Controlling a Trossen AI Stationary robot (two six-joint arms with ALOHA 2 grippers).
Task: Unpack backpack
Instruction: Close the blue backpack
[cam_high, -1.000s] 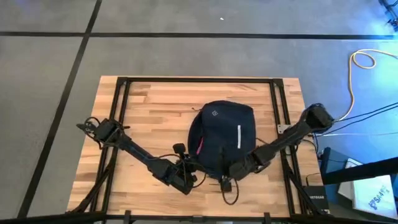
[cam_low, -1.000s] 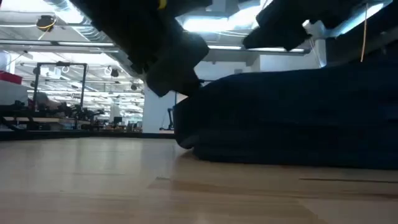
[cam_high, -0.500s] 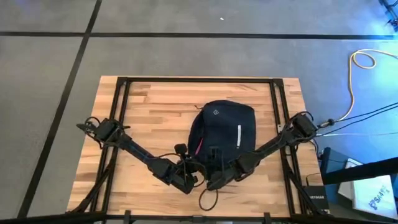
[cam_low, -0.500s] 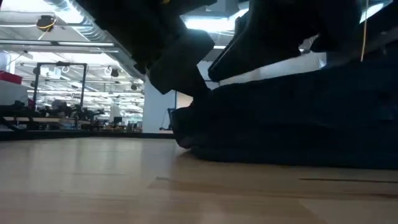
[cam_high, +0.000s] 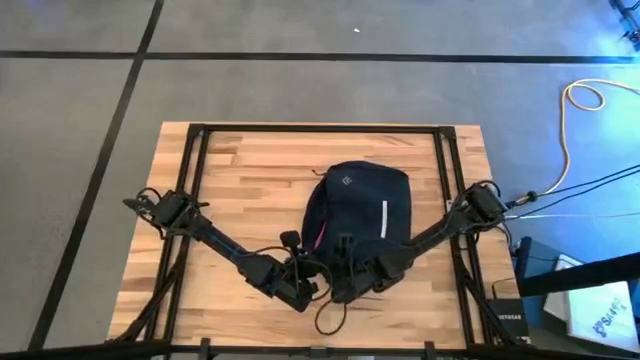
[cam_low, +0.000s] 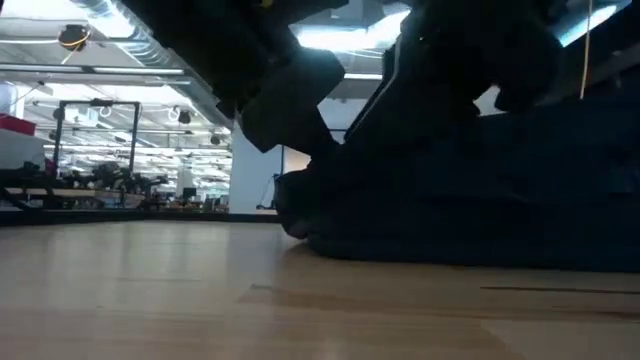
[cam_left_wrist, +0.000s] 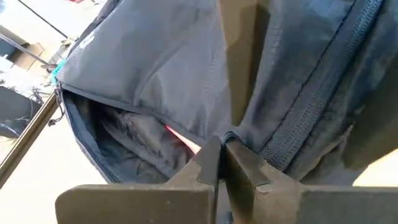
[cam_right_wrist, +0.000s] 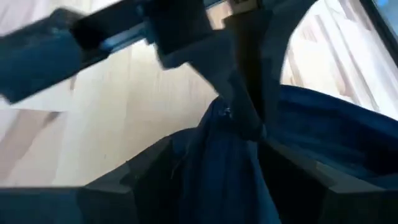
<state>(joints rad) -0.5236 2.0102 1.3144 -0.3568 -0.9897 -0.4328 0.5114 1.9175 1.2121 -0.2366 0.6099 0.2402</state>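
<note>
The backpack (cam_high: 358, 218) lay flat near the middle of the counter (cam_high: 240, 180), logo side up, and we had both arms meeting at its near edge. Our left gripper (cam_left_wrist: 222, 163) had its jaws pressed together on a fold of fabric just beside the zipper (cam_left_wrist: 311, 102), with the opening (cam_left_wrist: 124, 134) gaping beyond it and something red (cam_left_wrist: 180, 138) showing inside. Our right gripper (cam_high: 345, 283) had come in close alongside; in its own wrist view its jaws looked spread, with a bunch of the blue cloth rising between them and the left arm's fingers (cam_right_wrist: 239, 115) just ahead.

As we judged it, the step was opening the mouth wide enough to reach in. Doing that well meant the left keeping its pinch firm and lifting only slightly, so the flap stayed taut. The right needed to take the opposite lip or the zipper pull rather than loose cloth, and pull away from the left without dragging the whole bag across the counter.
</note>
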